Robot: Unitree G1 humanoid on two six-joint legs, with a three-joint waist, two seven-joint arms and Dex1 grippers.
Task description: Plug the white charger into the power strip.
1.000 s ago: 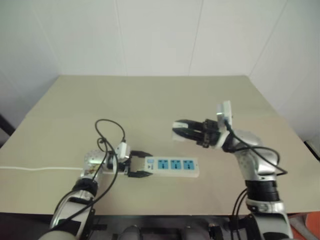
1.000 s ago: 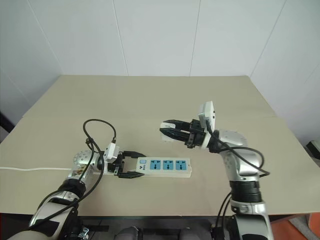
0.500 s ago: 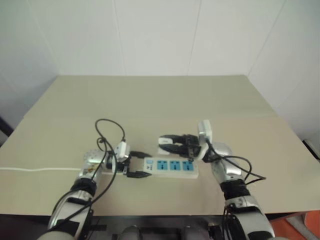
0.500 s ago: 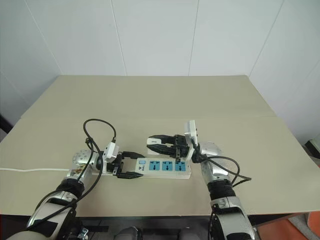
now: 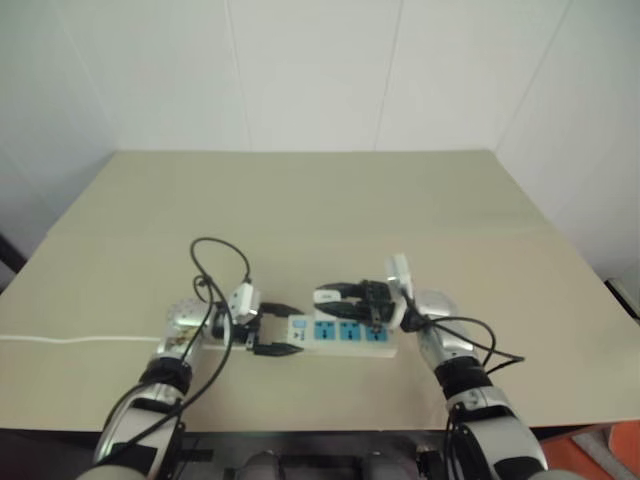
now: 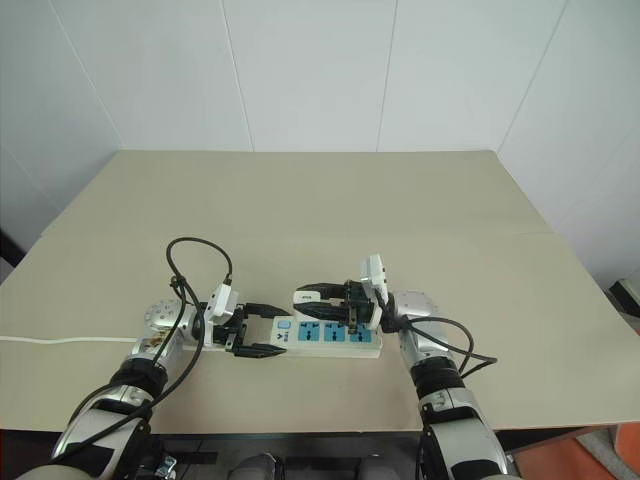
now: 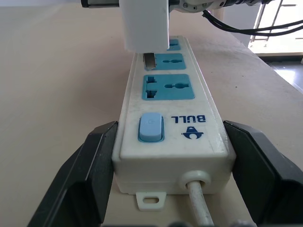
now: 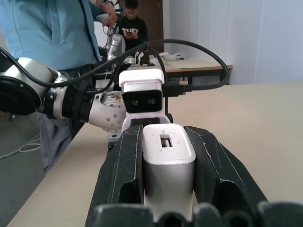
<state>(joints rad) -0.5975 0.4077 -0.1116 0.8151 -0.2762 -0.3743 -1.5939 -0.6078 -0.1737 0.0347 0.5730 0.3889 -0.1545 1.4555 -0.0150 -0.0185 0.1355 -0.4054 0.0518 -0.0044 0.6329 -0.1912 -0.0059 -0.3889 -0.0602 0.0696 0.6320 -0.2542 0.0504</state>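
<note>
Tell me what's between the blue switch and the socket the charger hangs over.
One free blue socket face sits between the switch and the white charger, seen from the left wrist.

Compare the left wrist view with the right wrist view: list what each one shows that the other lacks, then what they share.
Left wrist view alone: the power strip seen close, with its blue switch, blue socket faces and cord, a black finger on either side.

Right wrist view alone: the right gripper shut on the white charger, the left arm, and people behind.

Shared: the charger and the tan table.
</note>
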